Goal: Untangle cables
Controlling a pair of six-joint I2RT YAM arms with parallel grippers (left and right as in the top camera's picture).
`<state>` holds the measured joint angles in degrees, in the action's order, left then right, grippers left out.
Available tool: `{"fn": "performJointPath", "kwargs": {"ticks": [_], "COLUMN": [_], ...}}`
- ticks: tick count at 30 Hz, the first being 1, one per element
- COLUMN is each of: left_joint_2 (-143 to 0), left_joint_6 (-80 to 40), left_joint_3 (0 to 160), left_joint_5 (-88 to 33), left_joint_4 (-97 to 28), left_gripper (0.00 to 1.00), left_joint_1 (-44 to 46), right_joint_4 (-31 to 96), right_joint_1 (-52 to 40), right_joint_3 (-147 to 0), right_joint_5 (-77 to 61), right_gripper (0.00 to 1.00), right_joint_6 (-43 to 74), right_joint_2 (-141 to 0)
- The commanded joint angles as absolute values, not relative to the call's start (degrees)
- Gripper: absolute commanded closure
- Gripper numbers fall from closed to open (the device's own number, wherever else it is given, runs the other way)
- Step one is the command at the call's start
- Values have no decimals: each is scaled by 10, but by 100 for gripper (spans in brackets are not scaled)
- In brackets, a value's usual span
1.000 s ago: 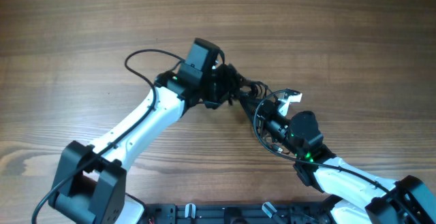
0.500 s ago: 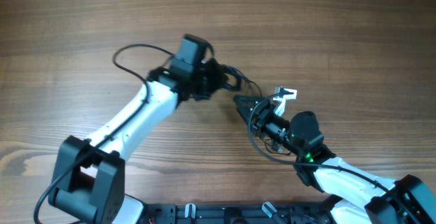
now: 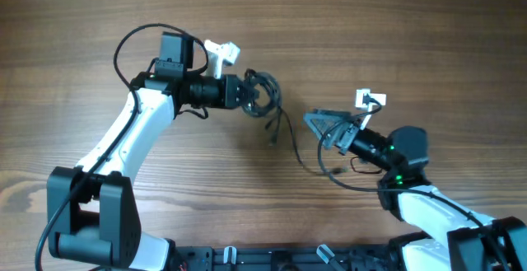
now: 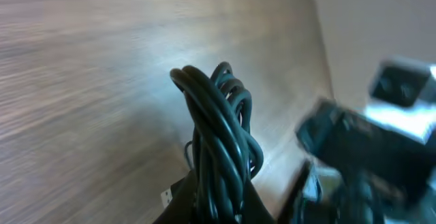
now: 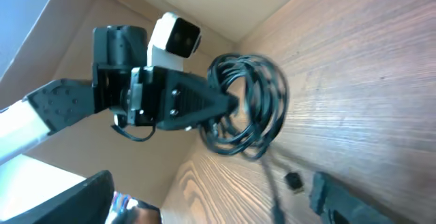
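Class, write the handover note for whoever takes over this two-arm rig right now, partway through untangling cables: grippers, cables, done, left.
Left gripper: jaws shut on the cables, a bunched coil at its tip.
Right gripper: apart from the coil, nothing visibly held; wide open.
Cables: one loose tail trails over the table toward the right gripper, with its plug free.
Done: one tail out.
Left: loosen the coil, separate the cords.
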<state>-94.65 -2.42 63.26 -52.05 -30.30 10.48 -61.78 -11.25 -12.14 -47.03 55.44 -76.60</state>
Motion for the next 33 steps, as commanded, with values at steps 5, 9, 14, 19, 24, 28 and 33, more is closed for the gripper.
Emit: {"fn": "performJointPath", "kwargs": {"ticks": [5, 9, 14, 19, 24, 28, 33], "left_joint_2": [-942, -942, -942, -942, -942, -942, -943], "left_joint_6": [175, 177, 176, 154, 21, -99, -301], "left_joint_3": [639, 639, 639, 639, 639, 639, 639], "left_joint_5": [-664, -659, -646, -602, -490, -485, -466], "left_joint_4": [-377, -383, -385, -389, -381, -349, -288], "left_gripper": [96, 96, 96, 82, 42, 26, 28], "left_joint_1": [158, 206, 242, 245, 245, 245, 249], "right_joint_4": [-571, -552, -545, -545, -546, -544, -544], "right_joint_1": [-106, -106, -106, -106, -106, -106, -106], "right_joint_3": [-120, -120, -120, -120, -120, -120, -120], "right_joint_5": [-525, -529, -529, -538, -495, -429, -372], "right_gripper": [18, 26, 72, 96, 96, 96, 96], "right_joint_6": [436, 435, 437, 450, 546, 636, 712], "right_joint_2": [-768, -768, -768, -768, -768, -768, -769]}}
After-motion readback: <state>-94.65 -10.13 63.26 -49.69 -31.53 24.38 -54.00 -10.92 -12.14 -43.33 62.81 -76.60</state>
